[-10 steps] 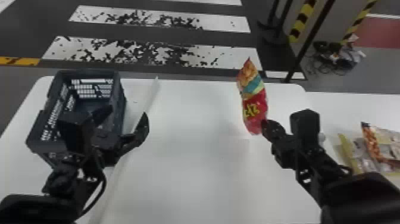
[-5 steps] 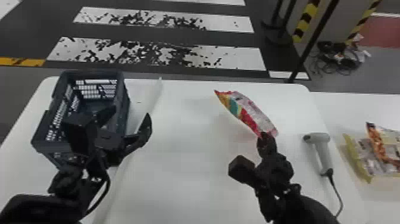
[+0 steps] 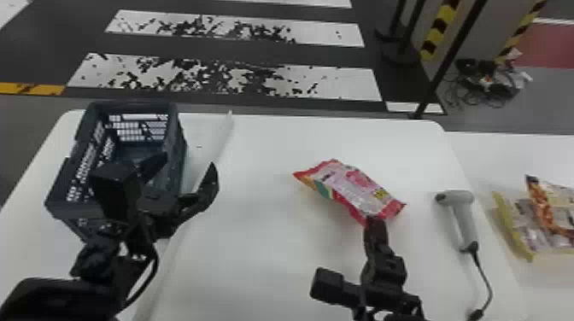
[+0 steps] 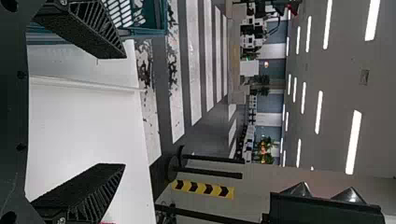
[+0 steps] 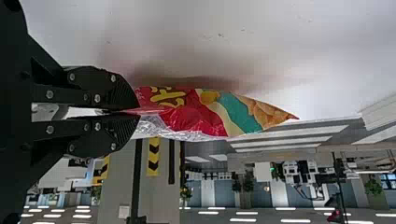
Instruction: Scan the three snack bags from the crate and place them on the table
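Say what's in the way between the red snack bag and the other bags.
The grey scanner sits between the red snack bag, pinched in the right gripper, and the other snack bags at far right.

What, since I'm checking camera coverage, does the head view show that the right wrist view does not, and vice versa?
From the head view: the crate and the left pincer, open beside it.
From the right wrist view: ceiling lights and plants.
In both: the right pincer gripping a snack bag, and the white table.
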Available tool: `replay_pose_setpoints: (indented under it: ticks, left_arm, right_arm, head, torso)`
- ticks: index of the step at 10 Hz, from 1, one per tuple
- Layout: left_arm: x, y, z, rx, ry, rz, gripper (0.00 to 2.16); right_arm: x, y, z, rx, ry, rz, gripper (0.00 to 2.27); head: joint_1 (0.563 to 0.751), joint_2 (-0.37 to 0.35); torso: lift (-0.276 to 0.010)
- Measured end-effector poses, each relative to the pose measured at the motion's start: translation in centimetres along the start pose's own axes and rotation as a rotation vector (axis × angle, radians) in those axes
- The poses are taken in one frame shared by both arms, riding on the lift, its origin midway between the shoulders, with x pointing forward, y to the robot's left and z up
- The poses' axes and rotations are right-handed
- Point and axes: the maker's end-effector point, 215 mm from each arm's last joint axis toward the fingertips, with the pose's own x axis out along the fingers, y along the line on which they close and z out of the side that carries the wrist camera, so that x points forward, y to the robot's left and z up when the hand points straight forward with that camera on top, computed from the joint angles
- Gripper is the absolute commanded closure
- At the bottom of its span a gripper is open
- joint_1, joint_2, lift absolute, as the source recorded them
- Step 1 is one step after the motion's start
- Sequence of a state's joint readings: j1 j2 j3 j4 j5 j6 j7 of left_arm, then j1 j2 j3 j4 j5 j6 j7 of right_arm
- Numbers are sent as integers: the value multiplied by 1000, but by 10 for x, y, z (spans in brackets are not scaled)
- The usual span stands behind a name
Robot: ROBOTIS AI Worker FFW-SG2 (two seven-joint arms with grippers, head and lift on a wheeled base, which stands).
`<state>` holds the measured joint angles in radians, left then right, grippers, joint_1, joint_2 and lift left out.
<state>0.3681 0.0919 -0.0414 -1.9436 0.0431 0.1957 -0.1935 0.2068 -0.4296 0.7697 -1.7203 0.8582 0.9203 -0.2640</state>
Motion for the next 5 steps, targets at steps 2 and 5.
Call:
replay_pose_setpoints:
  ticks: [2,5]
  left_arm:
    - [-1,-1,-1,-4,2,-2,39]
    - [0,-2,2,-6,-4,-7,39]
  right_arm:
    - [-11,12,6,93,-7,109,36]
    - [-22,13,10,307,11,256,56]
  head:
    - [695,-42]
    - [695,-39]
  torso:
    - [-62]
    - [-62]
